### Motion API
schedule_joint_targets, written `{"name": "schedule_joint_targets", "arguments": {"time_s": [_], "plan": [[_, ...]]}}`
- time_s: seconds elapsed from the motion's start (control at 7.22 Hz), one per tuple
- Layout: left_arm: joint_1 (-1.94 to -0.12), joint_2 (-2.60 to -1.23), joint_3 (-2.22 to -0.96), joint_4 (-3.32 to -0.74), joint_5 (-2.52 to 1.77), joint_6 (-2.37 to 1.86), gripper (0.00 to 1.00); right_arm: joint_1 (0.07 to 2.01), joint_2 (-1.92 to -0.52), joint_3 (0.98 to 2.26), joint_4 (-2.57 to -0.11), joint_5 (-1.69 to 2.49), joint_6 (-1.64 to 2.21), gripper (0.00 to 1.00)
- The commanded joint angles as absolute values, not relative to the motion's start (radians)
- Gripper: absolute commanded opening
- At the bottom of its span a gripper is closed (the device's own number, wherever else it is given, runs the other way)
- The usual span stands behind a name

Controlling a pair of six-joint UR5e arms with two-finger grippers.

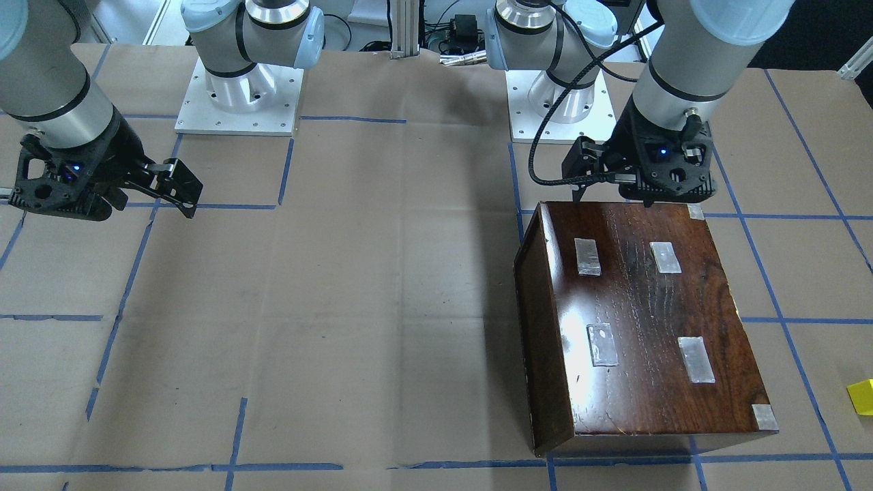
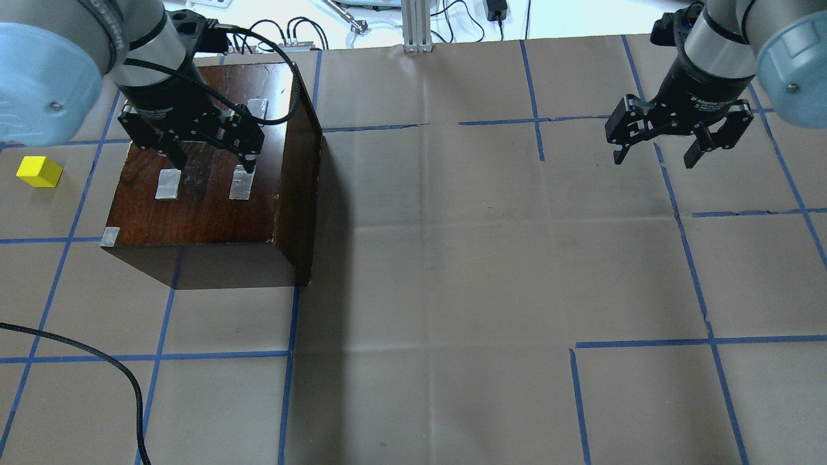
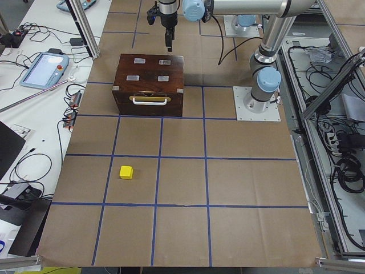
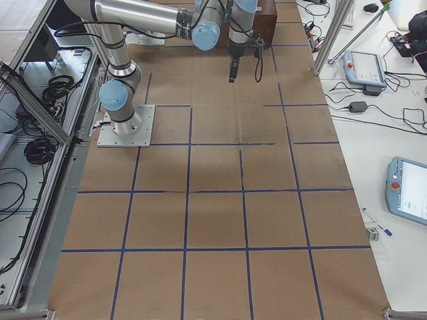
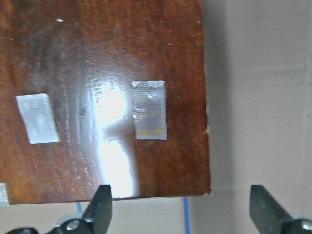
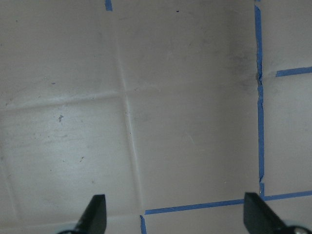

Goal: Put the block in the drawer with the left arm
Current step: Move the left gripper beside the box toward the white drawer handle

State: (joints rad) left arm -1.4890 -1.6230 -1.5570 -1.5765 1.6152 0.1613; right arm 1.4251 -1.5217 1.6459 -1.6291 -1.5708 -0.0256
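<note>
The yellow block (image 2: 40, 172) lies on the paper-covered table left of the dark wooden cabinet (image 2: 207, 200); it also shows in the front-facing view (image 1: 861, 396) and the exterior left view (image 3: 126, 172). The drawer (image 3: 149, 104) is shut, its dark front and pale handle facing the table's left end. My left gripper (image 2: 210, 155) is open and empty, hovering above the cabinet's near edge. In the left wrist view (image 5: 183, 209) its fingers straddle the cabinet's edge. My right gripper (image 2: 654, 158) is open and empty, above bare table at the far right.
Several grey tape patches (image 2: 168, 184) are stuck on the cabinet top. A loose black cable (image 2: 97, 358) hangs above the table's near left. Blue tape lines (image 2: 646, 343) grid the brown paper. The arm bases (image 1: 239, 88) stand at the robot's side.
</note>
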Motion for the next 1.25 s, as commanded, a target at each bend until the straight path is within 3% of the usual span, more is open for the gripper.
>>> {"name": "schedule_joint_targets", "arguments": {"time_s": [0.0,0.69,1.11], "plan": [[-1.303,-1.624,-1.546,-1.575,1.609,0.312,0.99,1.425,-1.522,1.646,-1.629,-1.571,-0.025,1.0],[-0.982,-1.727,-1.499,-1.491,1.603,0.612,0.99,1.425,-1.522,1.644,-1.629,-1.571,-0.026,1.0],[-0.878,-1.822,-1.493,-1.47,1.482,0.771,0.99,1.425,-1.522,1.646,-1.629,-1.571,-0.026,1.0]]}}
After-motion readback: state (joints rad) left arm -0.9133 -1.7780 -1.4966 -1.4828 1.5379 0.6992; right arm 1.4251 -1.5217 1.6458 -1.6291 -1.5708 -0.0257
